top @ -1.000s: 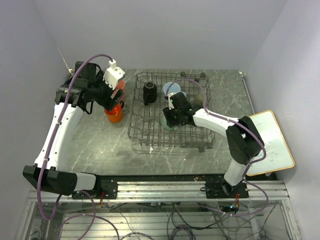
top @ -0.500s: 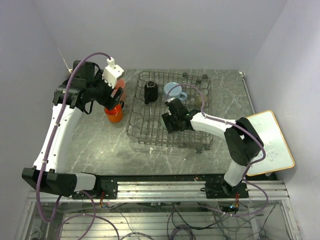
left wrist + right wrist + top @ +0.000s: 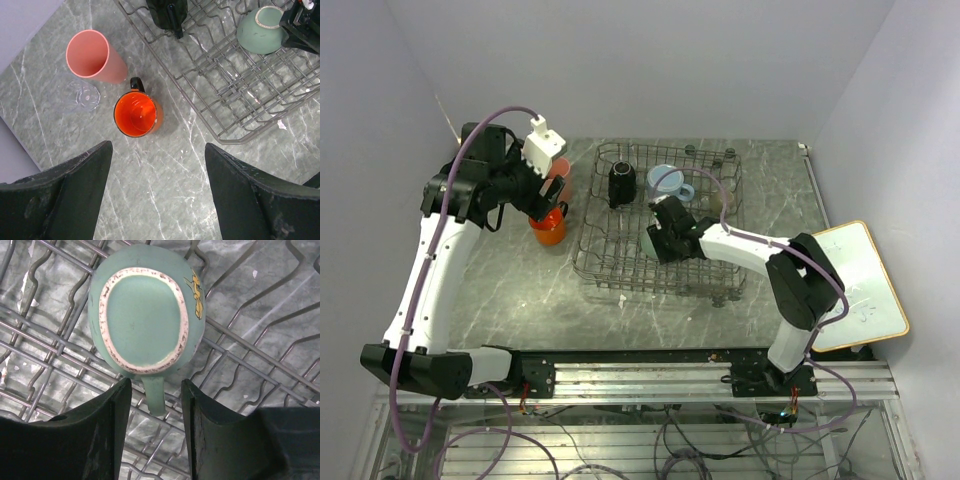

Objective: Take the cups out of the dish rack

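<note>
Reaching for the mint-green cup (image 3: 145, 315), which lies bottom-up on the grid near the middle of the dish rack (image 3: 620, 250), the right tool (image 3: 156, 385) stands partly open astride the cup's handle (image 3: 155, 400), not yet pinching it. The next move calls for closing on that handle and lifting clear of the wires. Left of the rack, the orange mug (image 3: 136, 114) and pink tumbler (image 3: 95, 57) stand on the surface (image 3: 165, 200) beneath the left tool (image 3: 157, 146), wide open and empty.

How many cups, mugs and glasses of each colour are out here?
Pink tumbler: 1
Orange mug: 1
Black mug: 1
Light-blue mug: 1
Mint-green cup: 1
Beige cup: 1, half hidden by a cable
Clear glass: 1
Total: 7
</note>
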